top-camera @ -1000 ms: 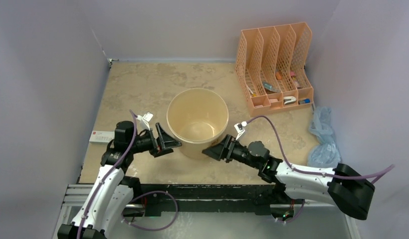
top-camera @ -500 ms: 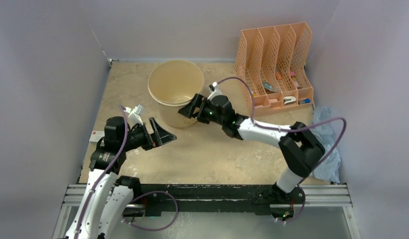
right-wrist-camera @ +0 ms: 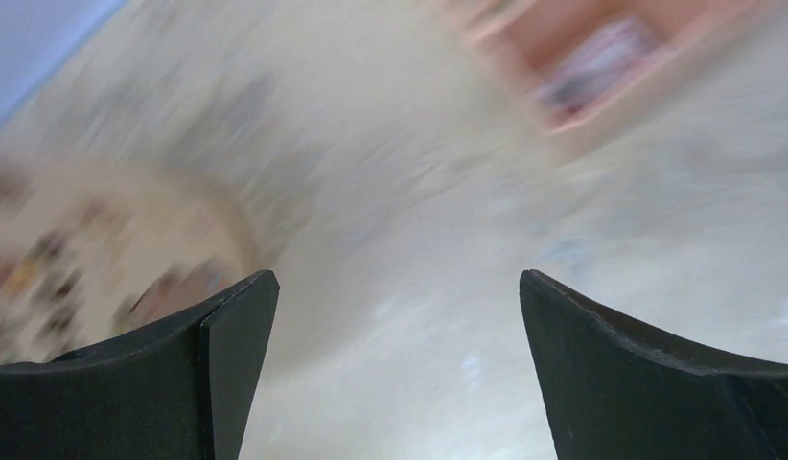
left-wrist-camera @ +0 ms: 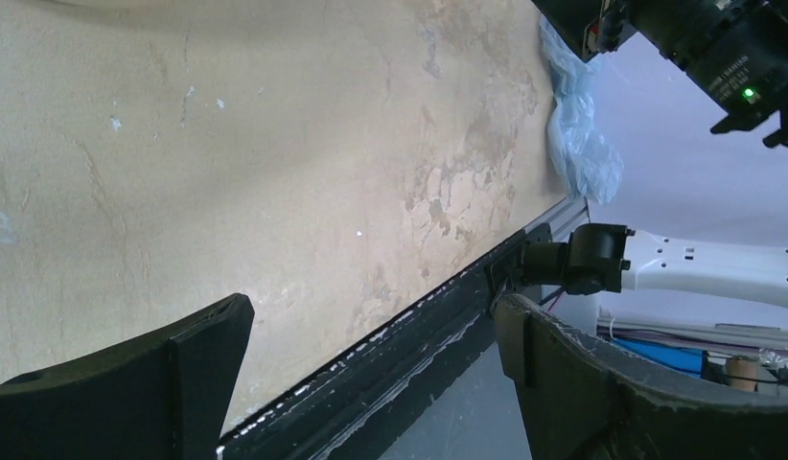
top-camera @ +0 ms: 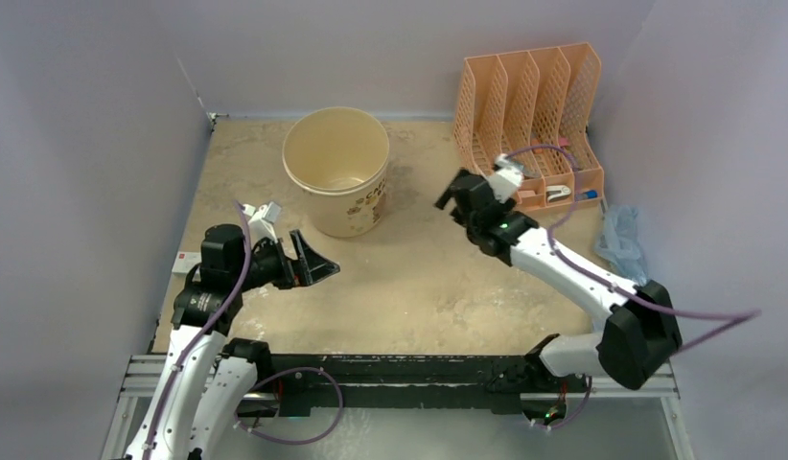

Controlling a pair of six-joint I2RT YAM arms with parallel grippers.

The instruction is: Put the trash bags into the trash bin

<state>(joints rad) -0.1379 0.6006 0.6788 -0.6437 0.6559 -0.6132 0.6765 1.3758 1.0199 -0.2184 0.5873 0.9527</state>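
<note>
One trash bin [top-camera: 354, 205] and one trash bag [top-camera: 622, 245] are seen; two arms are reached over the table, left gripper [top-camera: 317, 263] and right gripper [top-camera: 454, 195] spread wide, empty.

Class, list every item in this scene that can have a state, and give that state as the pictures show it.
trash bin: upright, open-topped, nothing visible inside.
trash bag: crumpled at the right edge of the table, outside the trash bin.
file organizer: upright, small items in its slots.
left gripper: open, holding nothing.
right gripper: open, holding nothing.
</note>
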